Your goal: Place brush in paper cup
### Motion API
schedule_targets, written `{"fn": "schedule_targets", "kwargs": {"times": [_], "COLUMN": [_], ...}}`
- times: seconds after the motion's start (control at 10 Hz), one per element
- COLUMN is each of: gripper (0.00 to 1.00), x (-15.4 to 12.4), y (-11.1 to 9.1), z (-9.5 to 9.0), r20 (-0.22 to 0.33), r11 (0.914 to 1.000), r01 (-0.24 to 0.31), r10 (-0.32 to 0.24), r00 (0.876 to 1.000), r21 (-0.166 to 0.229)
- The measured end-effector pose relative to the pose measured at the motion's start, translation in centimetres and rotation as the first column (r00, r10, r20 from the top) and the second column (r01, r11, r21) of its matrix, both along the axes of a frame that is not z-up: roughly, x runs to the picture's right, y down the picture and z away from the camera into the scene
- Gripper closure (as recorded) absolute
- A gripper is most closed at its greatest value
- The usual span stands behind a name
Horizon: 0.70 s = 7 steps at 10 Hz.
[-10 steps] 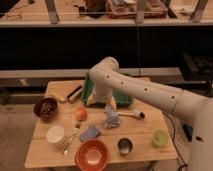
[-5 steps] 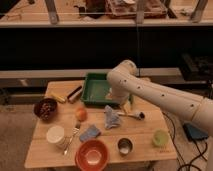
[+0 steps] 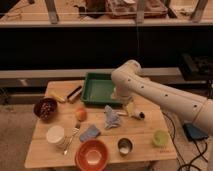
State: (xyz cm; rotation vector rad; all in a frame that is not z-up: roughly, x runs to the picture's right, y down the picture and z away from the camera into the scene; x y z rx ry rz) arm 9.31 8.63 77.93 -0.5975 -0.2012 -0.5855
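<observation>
I've swung the gripper (image 3: 130, 107) rightward to just beside the brush (image 3: 139, 115), jaws wide and empty, so grasping looks next, the paper cup (image 3: 55, 135) well apart

The wooden table (image 3: 150, 142) is carrying a green tray (image 3: 100, 75) far, a paper cup (image 3: 55, 135) and orange bowl (image 3: 80, 156) near, a brush (image 3: 139, 115) right; the gripper (image 3: 130, 105) is hovering above it.

My arm (image 3: 165, 97) is white, fat and round, with smooth bends. My jaws, low over the counter (image 3: 145, 142), look pale, maybe yellowish.
</observation>
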Motion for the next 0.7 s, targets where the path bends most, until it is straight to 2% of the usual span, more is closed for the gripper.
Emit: {"fn": "schedule_targets", "kwargs": {"times": [0.3,0.4,0.5,0.7], "gripper": [0.20,0.20,0.20,0.20], "x": [1.1,1.3,1.5,2.1], "y": [2.1,3.7,5.0,6.5], "z": [2.2,3.8,5.0,6.3], "r20": [0.036,0.047,0.051,0.038], "r11": [0.9953,0.9914,0.9880,0.9825], "r01": [-0.058,-0.079,-0.094,-0.121], "r10": [0.061,0.084,0.100,0.128], "r00": [0.997,0.995,0.994,0.991], "r21": [-0.078,-0.104,-0.123,-0.141]}}
